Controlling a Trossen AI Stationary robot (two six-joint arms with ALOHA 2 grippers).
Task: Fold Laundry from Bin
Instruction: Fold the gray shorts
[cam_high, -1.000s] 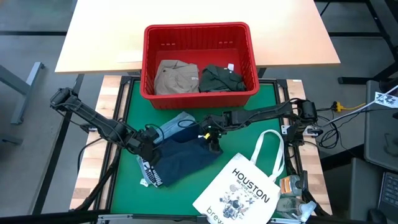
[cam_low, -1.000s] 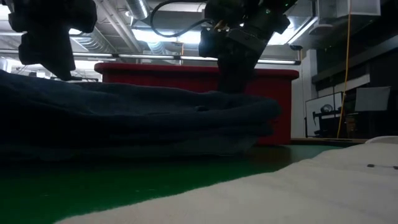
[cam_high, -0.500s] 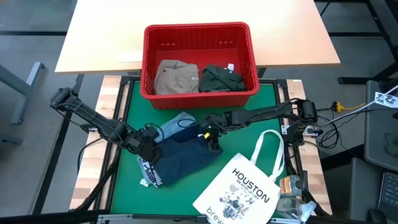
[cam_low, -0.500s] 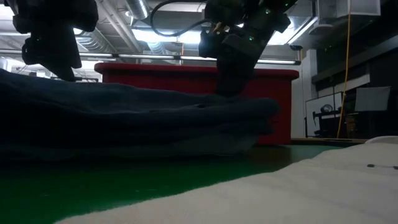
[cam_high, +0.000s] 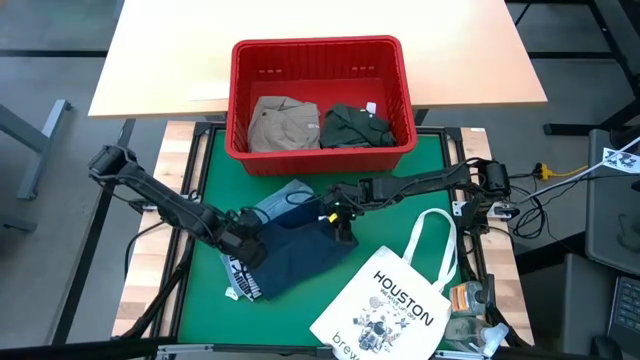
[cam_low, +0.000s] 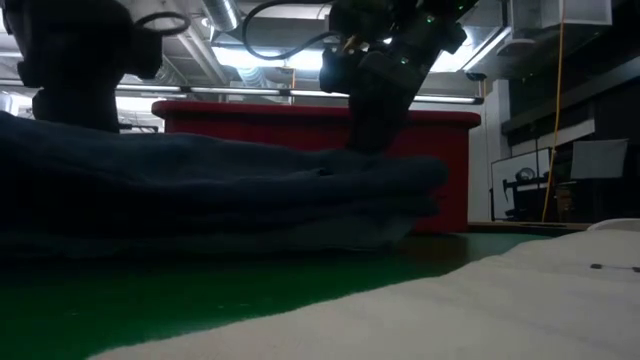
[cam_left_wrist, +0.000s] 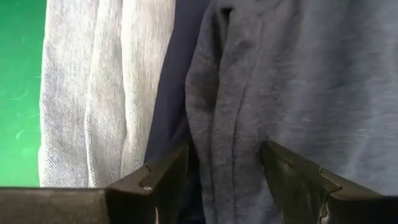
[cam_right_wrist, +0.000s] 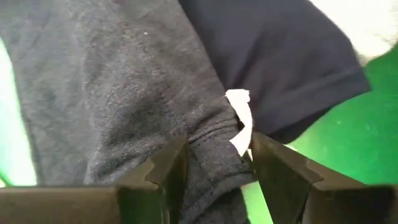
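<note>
A navy garment (cam_high: 295, 255) lies in folded layers on the green mat (cam_high: 205, 300), and a light blue denim piece (cam_high: 283, 203) lies under its far edge. My left gripper (cam_high: 245, 248) stands open at the garment's left end, with a ridge of navy cloth (cam_left_wrist: 227, 124) between its fingers; I cannot tell whether they touch it. My right gripper (cam_high: 343, 232) stands part open at the garment's right end. A khaki garment (cam_high: 280, 125) and a dark green one (cam_high: 352, 125) lie in the red bin (cam_high: 318, 45) at the far edge. My right gripper has a bunched edge of the navy garment (cam_right_wrist: 208, 146) between its two parted fingers, right beside a small white label (cam_right_wrist: 239, 121). The fingers slant down onto it from above. The garment rests on the mat, its layers stacked below the fingers (cam_low: 400, 190).
A white tote bag printed HOUSTON (cam_high: 395, 300) lies at the near right, its handle (cam_high: 432, 235) close to my right gripper. A black-and-white printed patch (cam_high: 243, 283) shows at the navy garment's near left corner. Bare mat shows along the left and near left.
My left gripper has sunk toward the navy garment and shifted a little toward the table's right and near edge. My right gripper and the garment have kept still.
</note>
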